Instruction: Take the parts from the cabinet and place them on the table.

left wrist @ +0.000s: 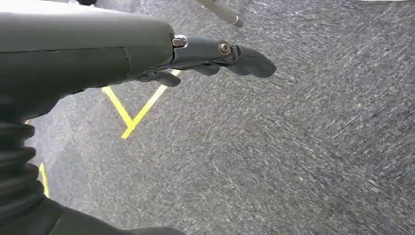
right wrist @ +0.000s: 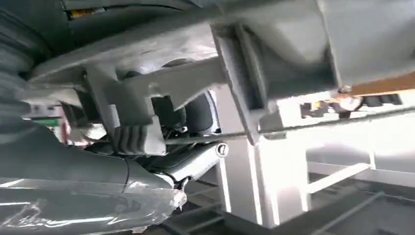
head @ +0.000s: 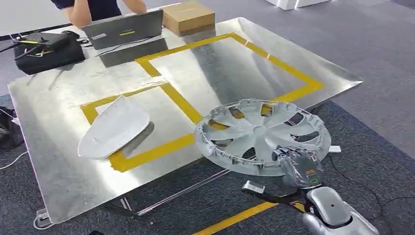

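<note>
A silver wheel cover [head: 259, 134] hangs tilted over the near right edge of the metal table [head: 58, 161], partly above a yellow-taped square. My right hand [head: 298, 164] grips its near rim from below; in the right wrist view the cover's ribbed underside [right wrist: 235, 73] is close against the thumb [right wrist: 98, 171]. A pale grey curved panel [head: 115, 127] lies on the table in the left taped square. My left hand [left wrist: 215, 54] hangs over the grey carpet [left wrist: 293, 147], its fingers loosely bent and holding nothing.
At the table's far edge stand a laptop [head: 125, 29], a cardboard box [head: 188, 17] and a black case [head: 46, 51]. A person [head: 93, 7] stands behind the laptop. Yellow tape lines [head: 235, 218] mark the carpet near me.
</note>
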Robot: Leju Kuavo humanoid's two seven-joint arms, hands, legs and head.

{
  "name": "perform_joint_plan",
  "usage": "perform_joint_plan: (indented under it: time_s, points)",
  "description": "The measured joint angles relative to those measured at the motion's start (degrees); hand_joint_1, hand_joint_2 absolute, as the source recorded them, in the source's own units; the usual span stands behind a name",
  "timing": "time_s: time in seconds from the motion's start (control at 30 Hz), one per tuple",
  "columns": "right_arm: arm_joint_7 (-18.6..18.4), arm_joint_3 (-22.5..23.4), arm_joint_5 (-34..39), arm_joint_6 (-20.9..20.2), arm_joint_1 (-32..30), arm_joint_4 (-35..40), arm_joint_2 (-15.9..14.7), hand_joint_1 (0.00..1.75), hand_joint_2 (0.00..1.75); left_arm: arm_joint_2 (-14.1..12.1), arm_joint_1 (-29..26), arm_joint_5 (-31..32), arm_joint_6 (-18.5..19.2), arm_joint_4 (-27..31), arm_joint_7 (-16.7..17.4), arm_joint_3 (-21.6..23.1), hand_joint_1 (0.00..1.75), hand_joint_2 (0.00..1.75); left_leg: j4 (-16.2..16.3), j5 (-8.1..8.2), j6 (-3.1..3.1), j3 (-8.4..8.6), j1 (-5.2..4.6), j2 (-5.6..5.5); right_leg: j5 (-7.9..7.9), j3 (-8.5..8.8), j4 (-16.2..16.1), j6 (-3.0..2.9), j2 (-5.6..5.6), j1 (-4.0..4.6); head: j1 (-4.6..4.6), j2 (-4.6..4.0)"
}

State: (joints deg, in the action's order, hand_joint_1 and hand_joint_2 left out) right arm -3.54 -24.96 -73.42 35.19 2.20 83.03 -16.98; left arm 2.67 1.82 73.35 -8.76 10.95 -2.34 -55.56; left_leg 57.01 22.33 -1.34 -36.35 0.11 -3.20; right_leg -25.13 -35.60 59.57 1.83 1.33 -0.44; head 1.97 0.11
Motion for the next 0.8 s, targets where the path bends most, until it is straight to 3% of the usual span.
perform_joint_plan:
  time_s: [0.5, 0.63, 0.8]
  points:
    - [3.3, 6.6, 2.3, -0.2, -1.9, -0.2, 0.0, 1.75, 1.75, 0.0, -0.1, 0.4, 0.2, 0.0, 1.4, -0.9, 0.00, 1.75, 0.0, -0.08, 0.14, -0.01, -0.08, 0.00, 0.03, 0.03, 0.0, 0.04, -0.01, -0.07, -0.02, 0.00]
    - [5.1, 6.6, 2.1, -0.2, 0.5, -1.2, 0.9, 1.75, 1.75, -0.1, 0.1, 1.1, 0.4, 0.0, 1.6, -0.9, 0.00, 1.75, 0.0, -0.11, 0.14, -0.01, -0.09, 0.02, 0.06, 0.01, 0.0, 0.05, 0.02, -0.06, 0.00, 0.00]
    - [5.9, 4.5, 0.7, -0.5, 8.8, -6.6, 4.0, 1.75, 1.75, -0.2, 0.6, 2.2, 0.7, 0.0, 1.6, -0.9, 0.00, 1.75, 0.0, -0.26, 0.11, -0.01, -0.08, 0.12, 0.19, -0.04, 0.0, 0.09, 0.14, -0.05, 0.00, 0.00]
